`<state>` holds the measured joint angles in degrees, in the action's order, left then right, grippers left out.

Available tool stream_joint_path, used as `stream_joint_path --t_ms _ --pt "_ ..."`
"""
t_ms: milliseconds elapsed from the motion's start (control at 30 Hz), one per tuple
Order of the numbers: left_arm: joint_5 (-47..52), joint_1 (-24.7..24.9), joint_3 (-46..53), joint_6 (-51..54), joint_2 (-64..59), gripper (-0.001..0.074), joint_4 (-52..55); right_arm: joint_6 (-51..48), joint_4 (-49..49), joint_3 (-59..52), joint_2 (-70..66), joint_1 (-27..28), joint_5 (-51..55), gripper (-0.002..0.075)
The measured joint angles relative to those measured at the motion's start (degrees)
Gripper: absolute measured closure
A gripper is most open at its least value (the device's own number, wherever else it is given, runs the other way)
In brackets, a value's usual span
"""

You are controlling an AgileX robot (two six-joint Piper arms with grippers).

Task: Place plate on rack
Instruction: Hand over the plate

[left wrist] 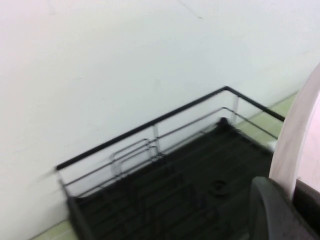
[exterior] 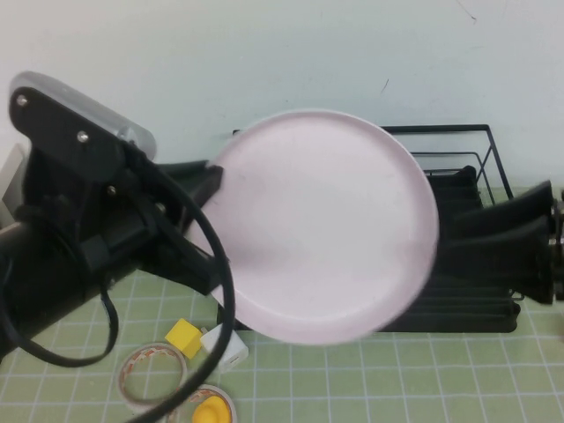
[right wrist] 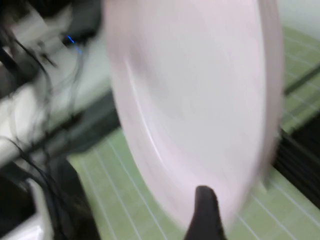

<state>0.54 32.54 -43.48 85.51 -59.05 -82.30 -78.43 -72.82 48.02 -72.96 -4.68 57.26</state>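
Observation:
The plate point(exterior: 326, 229) is pale pinkish-white and is held upright in the air in front of the black wire rack point(exterior: 458, 132), its face toward the high camera. My left gripper point(exterior: 204, 231) is shut on the plate's left rim. In the left wrist view the rim point(left wrist: 295, 135) sits between its jaws point(left wrist: 294, 187), with the rack point(left wrist: 165, 195) beyond and below. My right gripper point(exterior: 445, 242) is open, its tips at the plate's right edge over the rack. In the right wrist view one of its fingers point(right wrist: 205, 212) shows before the blurred plate point(right wrist: 190, 100).
On the green grid mat in front lie tape rolls point(exterior: 150, 374), a yellow block point(exterior: 183, 337), a white block point(exterior: 225, 345) and a yellow object inside a roll point(exterior: 211, 410). A pale wall stands close behind the rack. The left arm's cable point(exterior: 225, 291) hangs by the plate.

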Motion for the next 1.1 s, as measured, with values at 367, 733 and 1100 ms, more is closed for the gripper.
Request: stream_joint_path --t_ms 367,733,1100 --pt "7.3 0.0 0.0 -0.2 -2.3 0.0731 -2.0 -4.4 -9.8 0.7 -2.2 -1.1 3.0 0.0233" --pt "6.0 0.0 0.0 0.8 -2.3 0.0729 -3.1 -5.9 -8.5 0.8 -13.7 -11.9 4.2 0.0363" --pt "3.4 0.0 0.0 0.8 -2.3 0.0548 -4.8 -14.3 -10.5 1.4 -14.8 -12.0 -2.9 0.0409"
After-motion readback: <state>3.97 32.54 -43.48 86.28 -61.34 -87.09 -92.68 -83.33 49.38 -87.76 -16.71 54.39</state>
